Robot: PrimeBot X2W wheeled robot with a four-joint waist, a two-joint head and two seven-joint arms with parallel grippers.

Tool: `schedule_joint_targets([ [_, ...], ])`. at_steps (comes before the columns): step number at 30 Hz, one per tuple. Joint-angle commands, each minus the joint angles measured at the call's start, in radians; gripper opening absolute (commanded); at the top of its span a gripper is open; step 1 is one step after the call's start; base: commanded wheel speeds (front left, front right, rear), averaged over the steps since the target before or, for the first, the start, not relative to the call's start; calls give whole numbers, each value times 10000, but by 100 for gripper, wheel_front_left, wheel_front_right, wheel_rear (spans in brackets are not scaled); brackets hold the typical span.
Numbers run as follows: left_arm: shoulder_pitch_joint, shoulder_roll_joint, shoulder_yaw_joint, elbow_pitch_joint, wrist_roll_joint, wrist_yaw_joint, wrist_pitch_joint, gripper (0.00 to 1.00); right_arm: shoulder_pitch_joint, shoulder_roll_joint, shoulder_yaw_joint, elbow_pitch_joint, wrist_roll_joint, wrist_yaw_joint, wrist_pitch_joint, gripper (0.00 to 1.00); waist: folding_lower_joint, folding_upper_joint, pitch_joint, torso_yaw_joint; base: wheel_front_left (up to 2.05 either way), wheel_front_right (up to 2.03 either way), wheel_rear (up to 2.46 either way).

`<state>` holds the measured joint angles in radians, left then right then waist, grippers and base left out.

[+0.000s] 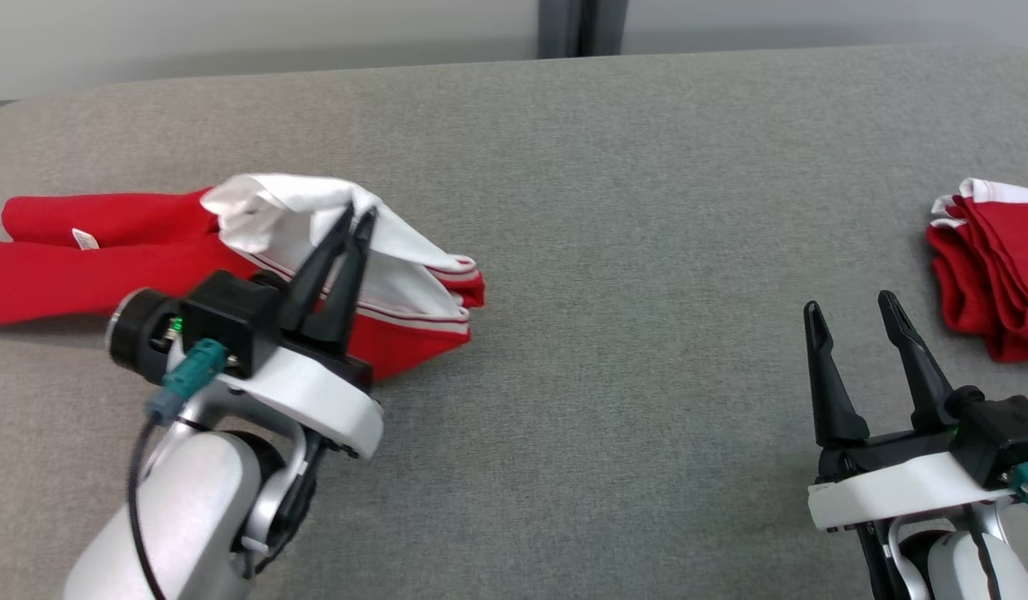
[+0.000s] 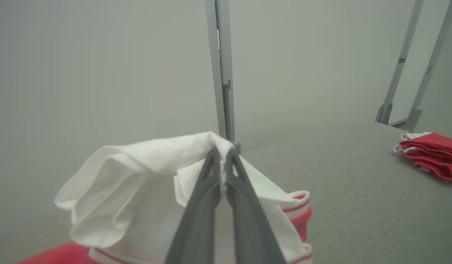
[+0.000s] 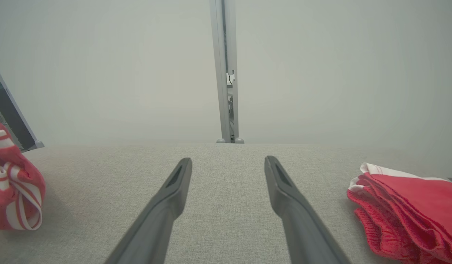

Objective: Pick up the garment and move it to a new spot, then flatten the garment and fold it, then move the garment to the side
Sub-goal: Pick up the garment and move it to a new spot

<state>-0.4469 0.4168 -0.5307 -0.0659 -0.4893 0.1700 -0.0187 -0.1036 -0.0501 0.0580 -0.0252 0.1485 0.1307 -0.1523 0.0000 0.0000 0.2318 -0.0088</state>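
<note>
The garment point(image 1: 89, 250) is red with a white part and red-and-white striped trim, lying crumpled at the left of the grey padded table point(image 1: 614, 250). My left gripper point(image 1: 352, 218) is shut on a raised fold of its white cloth. In the left wrist view the fingers point(image 2: 211, 183) pinch that white fold of the garment point(image 2: 138, 183), which is lifted above the rest. My right gripper point(image 1: 851, 308) hovers open over bare table at the lower right, nothing between its fingers point(image 3: 174, 190). The garment's striped edge point(image 3: 13, 198) shows at the far left of the right wrist view.
A second red cloth with white trim lies folded point(image 1: 993, 267) at the table's right edge, just right of my right gripper; it also shows in the wrist views point(image 2: 431, 154) point(image 3: 405, 209). A grey post point(image 3: 226, 73) stands behind the table's far edge.
</note>
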Motion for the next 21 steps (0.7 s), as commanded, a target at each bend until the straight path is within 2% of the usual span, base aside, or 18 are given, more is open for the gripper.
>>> schedule_joint_targets([
  [1, 113, -112, -220, -75, 36, -82, 105, 0, -149, -28, 4, 57, 104, 3, -144, 100, 0, 0, 140, -437, 0, 0, 0],
  [11, -408, -1334, -1828, 264, 171, -814, 489, 0, -300, -28, 144, 410, 456, 3, -518, 100, 0, 0, 500, -1837, 0, 0, 0],
  [13, -523, -1424, -1956, 321, 228, -886, 522, 0, -314, -29, 145, 442, 487, 3, -550, 100, 0, 0, 554, -1976, 0, 0, 0],
  [21, -1642, -2357, -2600, 1461, 299, -1474, 605, 0, -436, -24, 250, 638, 709, 3, -808, 100, 0, 0, 1064, -2867, 0, 0, 0],
])
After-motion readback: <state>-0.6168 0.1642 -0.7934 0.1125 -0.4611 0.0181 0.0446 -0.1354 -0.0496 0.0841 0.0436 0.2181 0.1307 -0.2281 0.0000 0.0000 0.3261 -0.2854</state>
